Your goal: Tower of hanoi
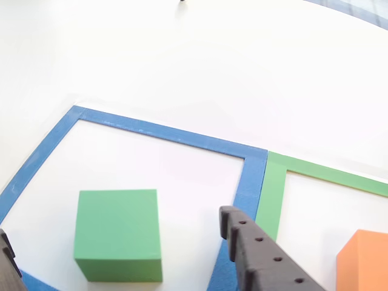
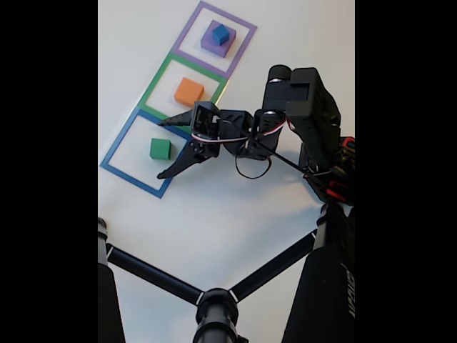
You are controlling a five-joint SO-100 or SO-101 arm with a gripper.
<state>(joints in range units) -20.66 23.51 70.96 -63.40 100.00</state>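
Inside blue outline [image 2: 136, 153]: green block [image 2: 161, 148], gripper [image 2: 162, 148] spread wide, not touching it.
Fixed view: orange block [image 2: 188, 91] at 1 o'clock from green (in green outline [image 2: 158, 75]); blue cube [image 2: 219, 33] atop purple block [image 2: 213, 43], further along.

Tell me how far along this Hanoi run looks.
Partway. The green block sits alone in the blue outline, the orange block alone in the green outline, and the blue cube tops the purple block. The tool is open beside the green block, holding nothing. Restacking remains.
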